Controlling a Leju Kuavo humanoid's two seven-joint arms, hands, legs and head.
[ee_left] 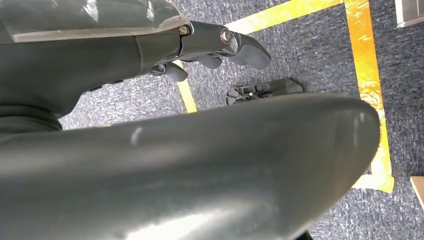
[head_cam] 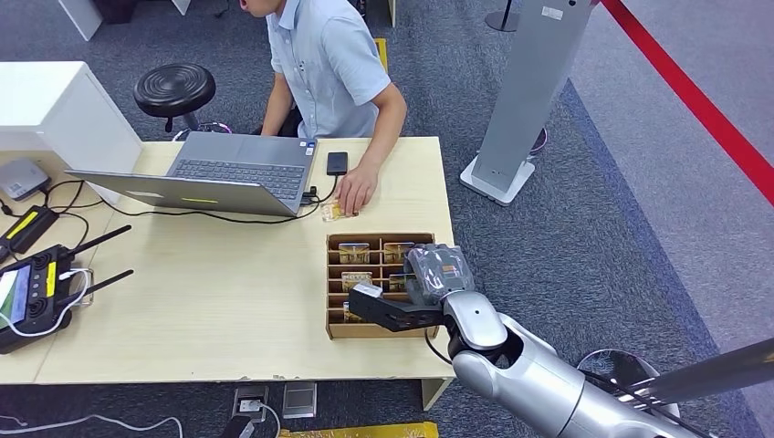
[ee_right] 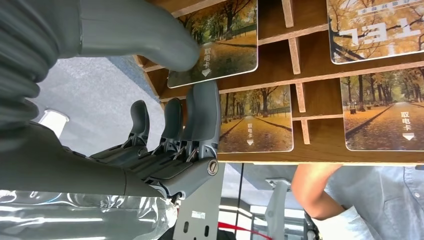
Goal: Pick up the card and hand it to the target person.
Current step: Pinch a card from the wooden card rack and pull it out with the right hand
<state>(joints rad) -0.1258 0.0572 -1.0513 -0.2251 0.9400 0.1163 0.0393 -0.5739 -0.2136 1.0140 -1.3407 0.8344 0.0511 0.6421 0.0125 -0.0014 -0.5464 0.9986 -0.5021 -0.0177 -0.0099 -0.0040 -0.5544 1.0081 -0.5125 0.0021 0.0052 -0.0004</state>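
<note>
Several cards (head_cam: 354, 251) to choose from: find them face up in the compartments of the wooden tray (head_cam: 330, 301), lower centre of the head view, on the table (head_cam: 201, 310) near its right edge. Locate the right hand (head_cam: 402, 306) directly above that tray, reaching in from the lower right. Read its state as released: thumb (ee_right: 150, 35) over the corner of the nearest card (ee_right: 225, 45), fingers (ee_right: 202, 110) apart from the thumb just past that card's long edge, nothing lifted. Treat this card as lying between thumb and fingers, long axis across the line of the fingers; close along the short dimension. Count the right hand as the nearer. Find the left hand (ee_left: 210, 47) over the floor, holding nothing; clenched or released, cannot tell. Note the person (head_cam: 329, 64) in the upper centre, beyond the tray, one hand (head_cam: 356, 192) resting on the table beside a loose card (head_cam: 332, 211).
</note>
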